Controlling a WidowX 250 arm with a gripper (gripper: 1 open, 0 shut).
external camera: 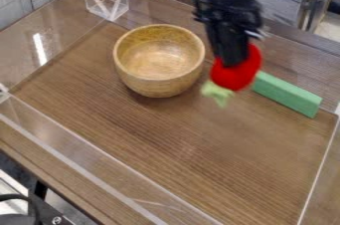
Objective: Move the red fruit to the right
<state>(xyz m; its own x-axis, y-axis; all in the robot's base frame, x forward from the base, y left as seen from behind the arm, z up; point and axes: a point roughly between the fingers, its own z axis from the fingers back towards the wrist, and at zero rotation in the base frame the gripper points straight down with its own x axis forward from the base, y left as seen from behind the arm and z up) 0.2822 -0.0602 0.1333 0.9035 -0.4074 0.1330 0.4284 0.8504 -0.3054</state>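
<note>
The red fruit (237,72) is a small red strawberry with a light green cap at its lower left. It hangs just above the table, right of the wooden bowl (159,60). My gripper (233,54) comes down from above and is shut on the red fruit's upper part. The fruit sits close to the left end of the green block (285,92), partly in front of it.
A clear plastic wall (54,119) runs along the table's left and front edges. A small clear stand (103,2) sits at the back left. Open wood surface lies in front of the bowl and the block.
</note>
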